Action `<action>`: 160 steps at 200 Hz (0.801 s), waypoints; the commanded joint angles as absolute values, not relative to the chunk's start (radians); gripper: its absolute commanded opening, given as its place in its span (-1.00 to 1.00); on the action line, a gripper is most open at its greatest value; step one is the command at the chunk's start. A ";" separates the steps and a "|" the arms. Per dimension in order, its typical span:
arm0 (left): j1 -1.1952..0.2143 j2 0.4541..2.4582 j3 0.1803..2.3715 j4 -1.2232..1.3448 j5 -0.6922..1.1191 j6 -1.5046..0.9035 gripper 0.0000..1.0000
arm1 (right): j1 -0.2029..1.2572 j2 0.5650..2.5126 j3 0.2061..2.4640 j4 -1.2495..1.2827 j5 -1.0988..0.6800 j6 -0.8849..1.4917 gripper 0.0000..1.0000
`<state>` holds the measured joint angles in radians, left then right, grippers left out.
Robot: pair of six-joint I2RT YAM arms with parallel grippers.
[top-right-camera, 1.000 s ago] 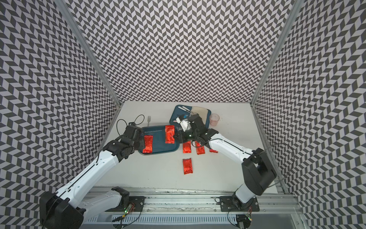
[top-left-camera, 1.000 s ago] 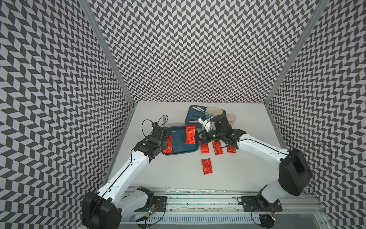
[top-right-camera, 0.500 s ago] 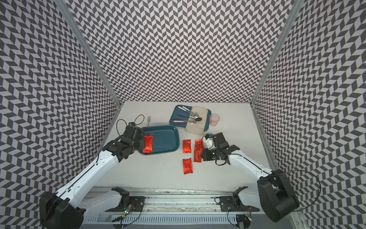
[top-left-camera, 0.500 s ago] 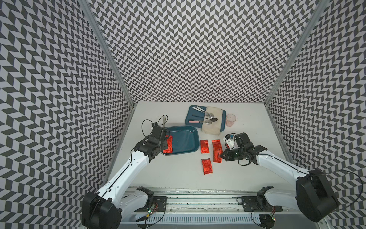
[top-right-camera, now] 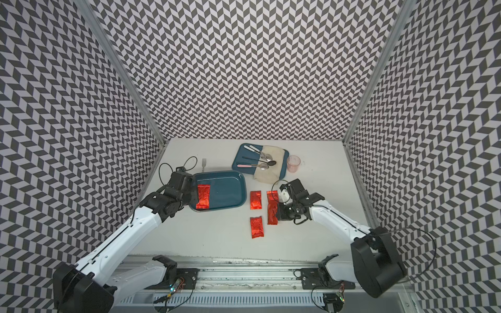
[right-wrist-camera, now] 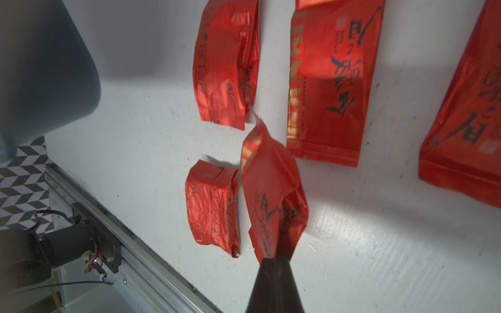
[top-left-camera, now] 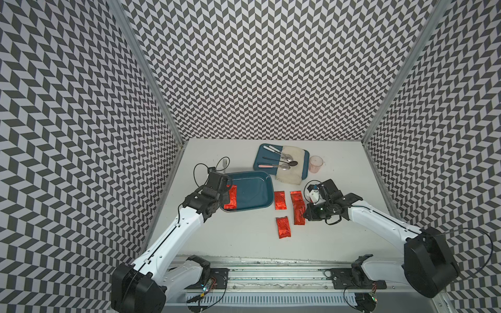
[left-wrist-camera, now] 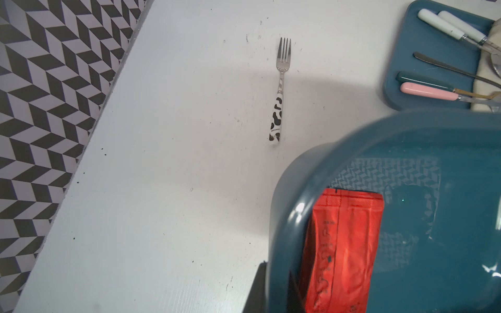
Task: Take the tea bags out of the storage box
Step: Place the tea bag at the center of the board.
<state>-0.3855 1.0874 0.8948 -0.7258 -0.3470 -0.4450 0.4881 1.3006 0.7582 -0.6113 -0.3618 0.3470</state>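
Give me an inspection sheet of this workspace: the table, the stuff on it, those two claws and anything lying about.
Surface: white table, lightly scuffed.
Job's things: boxed tea bag inside the storage box, by its wall; four loose tea bags flat on the table; one held tea bag.
Clutter: fork on the table; flat tray with cloth and spoons; pink cup beside it.
Grippers: left gripper shut on the storage box's wall; right gripper shut on the held tea bag's end.
Cables: left wrist cable and right wrist cable, black loops.
Surroundings: chevron walls; metal rail in front.
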 commanded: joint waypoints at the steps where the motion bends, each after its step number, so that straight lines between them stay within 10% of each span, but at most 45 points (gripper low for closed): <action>1: -0.379 1.071 0.896 -0.685 -0.333 -0.443 -1.00 | 0.532 1.258 0.770 -0.683 -0.297 0.395 -1.00; 160: -0.378 1.044 0.887 -0.673 -0.314 -0.434 -1.00 | 0.647 1.318 0.729 -0.748 -0.153 0.502 -1.00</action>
<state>-0.3855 1.0637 0.8936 -0.7109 -0.3233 -0.4385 0.6369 1.3052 0.7353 -0.7395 -0.1875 0.4915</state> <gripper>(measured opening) 0.079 0.040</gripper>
